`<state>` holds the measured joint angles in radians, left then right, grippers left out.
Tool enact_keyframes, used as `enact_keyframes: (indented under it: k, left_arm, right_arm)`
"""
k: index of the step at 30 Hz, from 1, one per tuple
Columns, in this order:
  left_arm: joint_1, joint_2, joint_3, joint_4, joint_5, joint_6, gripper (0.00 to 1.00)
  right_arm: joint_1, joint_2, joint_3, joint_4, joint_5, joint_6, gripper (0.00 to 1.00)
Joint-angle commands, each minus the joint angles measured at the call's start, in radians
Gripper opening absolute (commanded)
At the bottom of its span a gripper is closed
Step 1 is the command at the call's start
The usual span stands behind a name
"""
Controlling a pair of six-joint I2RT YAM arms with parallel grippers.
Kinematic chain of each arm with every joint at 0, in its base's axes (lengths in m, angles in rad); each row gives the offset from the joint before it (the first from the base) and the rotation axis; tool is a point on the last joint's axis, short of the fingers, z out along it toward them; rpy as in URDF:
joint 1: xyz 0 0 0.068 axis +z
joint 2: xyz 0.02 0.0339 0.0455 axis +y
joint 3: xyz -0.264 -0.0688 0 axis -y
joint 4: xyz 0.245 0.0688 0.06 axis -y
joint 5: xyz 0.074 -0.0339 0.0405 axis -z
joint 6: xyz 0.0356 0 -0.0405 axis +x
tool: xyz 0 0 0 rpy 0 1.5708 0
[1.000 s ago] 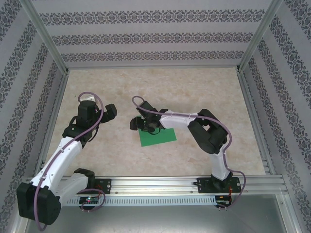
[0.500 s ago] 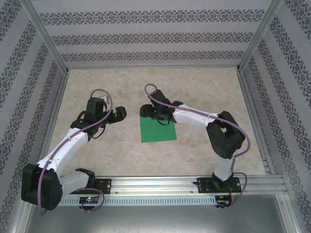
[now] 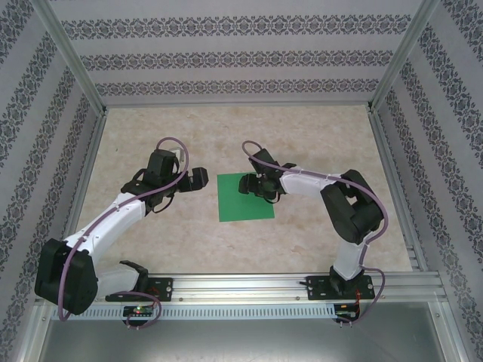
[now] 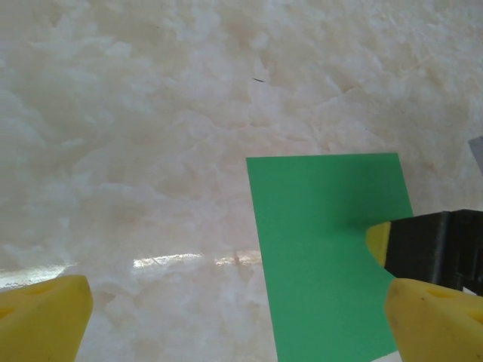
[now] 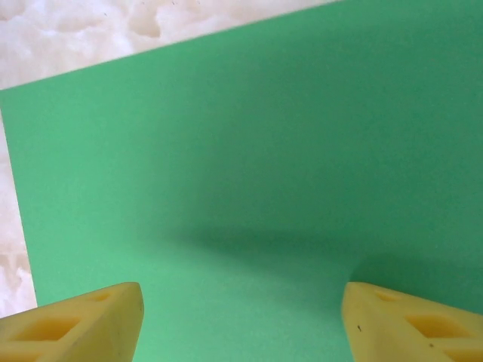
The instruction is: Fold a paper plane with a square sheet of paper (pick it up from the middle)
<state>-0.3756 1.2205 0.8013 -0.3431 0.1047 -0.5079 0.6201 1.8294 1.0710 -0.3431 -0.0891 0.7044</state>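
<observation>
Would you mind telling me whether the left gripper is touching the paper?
Apart. The top view shows a strip of bare table between the left gripper and the left edge of the paper.

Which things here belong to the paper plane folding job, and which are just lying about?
Belongs to the job: square sheet of paper, flat on the table; right pincer, open above it; left pincer, open beside it.
Just there: patterned walls; metal rail.
</observation>
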Motion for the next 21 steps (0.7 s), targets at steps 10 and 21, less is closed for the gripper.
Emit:
enact_keyframes:
  k: [10, 21]
  left_arm:
    - [-0.011, -0.057, 0.007, 0.035, -0.093, -0.008, 1.00]
    - [-0.010, -0.086, -0.026, 0.036, -0.132, 0.003, 1.00]
  right_arm:
    - [0.086, -0.032, 0.191, -0.355, 0.199, -0.085, 0.79]
    - [0.150, 0.123, 0.449, -0.606, 0.259, -0.048, 0.95]
